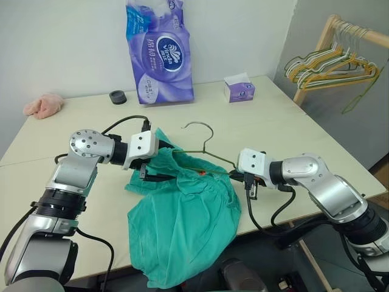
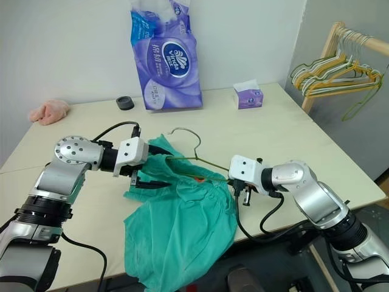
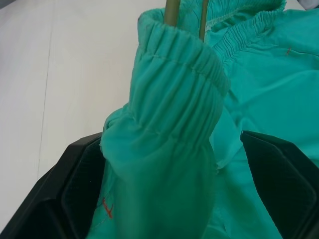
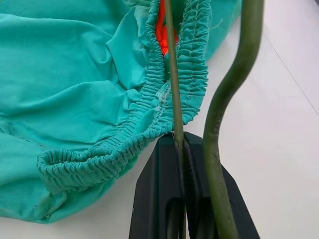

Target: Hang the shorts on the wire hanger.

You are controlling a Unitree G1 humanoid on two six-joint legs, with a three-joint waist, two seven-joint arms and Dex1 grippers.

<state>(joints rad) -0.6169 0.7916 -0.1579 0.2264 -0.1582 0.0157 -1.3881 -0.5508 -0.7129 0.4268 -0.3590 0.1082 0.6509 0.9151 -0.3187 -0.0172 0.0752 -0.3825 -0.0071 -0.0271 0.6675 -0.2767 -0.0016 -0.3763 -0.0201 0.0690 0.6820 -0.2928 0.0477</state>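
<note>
The teal-green soft fabric shorts (image 1: 182,225) drape over the near edge of the pale beige table (image 1: 273,115), their lower part hanging below the tabletop, with bare surface open on both sides and behind. The thin olive-green wire hanger (image 1: 206,146) runs through the gathered elastic waistband, its hook rising free above the cloth toward the far side. The left gripper (image 3: 164,199) has its black fingers spread wide, a bunched fold of waistband standing between them, not pinched. The right gripper (image 4: 182,199) has its fingers pressed together on the hanger's wire just beside the waistband's end. Farther back stand a purple pack of tissue rolls (image 1: 159,52), a small purple tissue box (image 1: 239,89), a black round cap (image 1: 118,97) and a pink fluffy cloth (image 1: 44,104); bunched hangers (image 1: 331,64) hang on a wooden rack at the right.
</note>
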